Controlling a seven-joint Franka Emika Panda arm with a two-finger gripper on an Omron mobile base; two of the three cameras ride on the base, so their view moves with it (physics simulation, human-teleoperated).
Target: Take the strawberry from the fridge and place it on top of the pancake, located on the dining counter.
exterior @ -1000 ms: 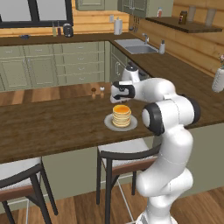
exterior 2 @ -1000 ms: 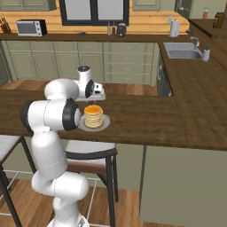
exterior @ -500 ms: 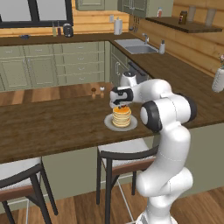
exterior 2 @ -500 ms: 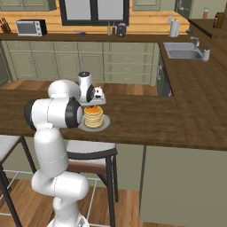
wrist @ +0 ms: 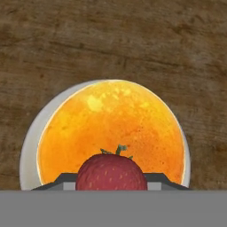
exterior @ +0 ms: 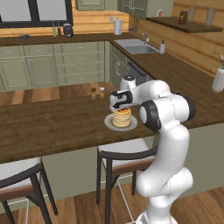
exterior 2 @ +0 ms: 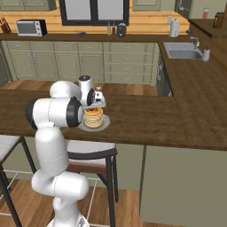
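The gripper point(wrist: 111, 184) is clamping the strawberry point(wrist: 111, 172) directly over the pancake point(wrist: 111, 128), as the hand view is showing. The base views are showing the stack point(exterior: 121, 117) sitting on the dining counter point(exterior: 52, 127), the berry itself indistinct.

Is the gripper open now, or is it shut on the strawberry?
Shut on it. In the hand view the strawberry sits between the two dark fingertips, directly over the pancake; whether it touches the pancake cannot be told.
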